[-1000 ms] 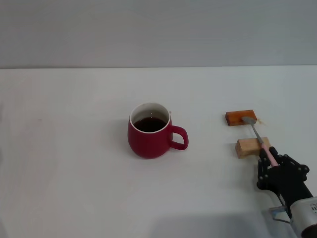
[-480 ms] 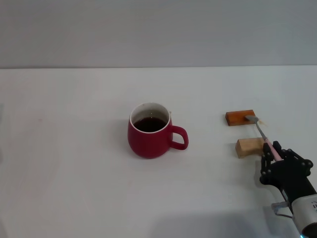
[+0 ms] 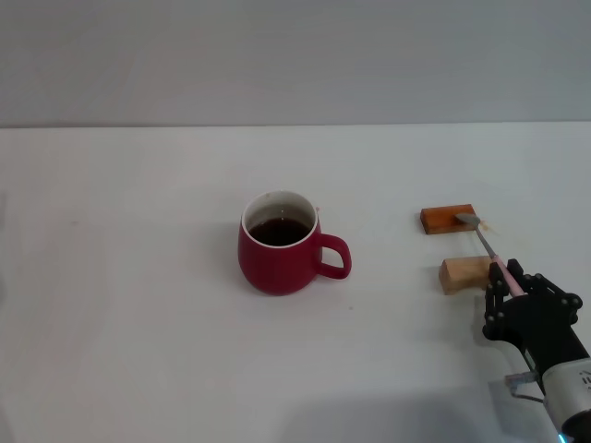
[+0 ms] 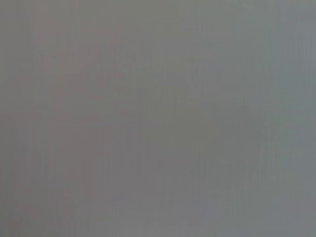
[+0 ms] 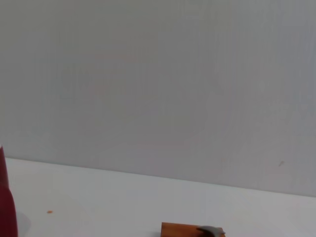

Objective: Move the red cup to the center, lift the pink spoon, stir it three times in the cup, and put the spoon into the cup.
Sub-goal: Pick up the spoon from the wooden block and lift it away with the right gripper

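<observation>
Head view only: right pincer (image 3: 511,288) on pink spoon (image 3: 488,249)

No text, label, brand, number or sign can be read on anything in these views.
</observation>
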You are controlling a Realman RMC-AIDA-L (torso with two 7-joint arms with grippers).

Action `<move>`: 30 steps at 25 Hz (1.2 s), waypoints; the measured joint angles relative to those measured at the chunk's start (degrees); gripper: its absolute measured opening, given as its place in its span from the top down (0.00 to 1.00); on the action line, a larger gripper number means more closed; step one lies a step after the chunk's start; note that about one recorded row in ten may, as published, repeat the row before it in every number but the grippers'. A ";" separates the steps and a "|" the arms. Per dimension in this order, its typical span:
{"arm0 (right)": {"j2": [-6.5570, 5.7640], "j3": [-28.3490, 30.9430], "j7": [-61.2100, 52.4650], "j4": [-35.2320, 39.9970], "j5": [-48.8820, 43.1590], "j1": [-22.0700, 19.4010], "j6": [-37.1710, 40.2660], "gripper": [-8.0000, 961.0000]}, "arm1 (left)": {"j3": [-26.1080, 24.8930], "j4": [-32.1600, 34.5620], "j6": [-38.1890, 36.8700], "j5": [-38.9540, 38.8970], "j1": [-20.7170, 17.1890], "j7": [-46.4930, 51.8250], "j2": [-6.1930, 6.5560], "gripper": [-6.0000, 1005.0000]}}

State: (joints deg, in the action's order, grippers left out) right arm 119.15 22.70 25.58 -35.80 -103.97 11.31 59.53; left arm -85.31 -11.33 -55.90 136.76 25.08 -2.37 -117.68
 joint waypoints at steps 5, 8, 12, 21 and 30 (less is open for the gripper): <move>0.02 0.05 0.05 0.00 0.00 0.21 0.30 0.83 | -0.03 0.05 0.00 0.00 0.13 0.00 0.00 0.16; 0.02 0.26 0.90 -0.22 0.00 0.34 0.58 0.83 | -0.03 0.08 0.00 0.00 0.15 0.00 0.00 0.16; -0.01 1.10 2.71 -1.45 0.00 0.09 0.66 0.83 | -0.09 0.08 0.02 0.00 0.22 0.00 0.01 0.16; -0.08 1.98 4.95 -2.81 0.00 -0.17 0.69 0.83 | -0.10 0.08 0.18 0.00 0.24 0.00 0.06 0.16; -0.12 3.02 5.80 -4.05 0.00 -0.67 0.90 0.83 | -0.21 0.08 0.31 0.00 0.24 0.00 0.09 0.16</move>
State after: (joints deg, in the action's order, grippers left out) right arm 119.03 25.72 31.38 -39.84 -103.97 10.63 60.43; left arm -85.52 -11.25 -55.59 136.76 25.32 -2.37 -117.59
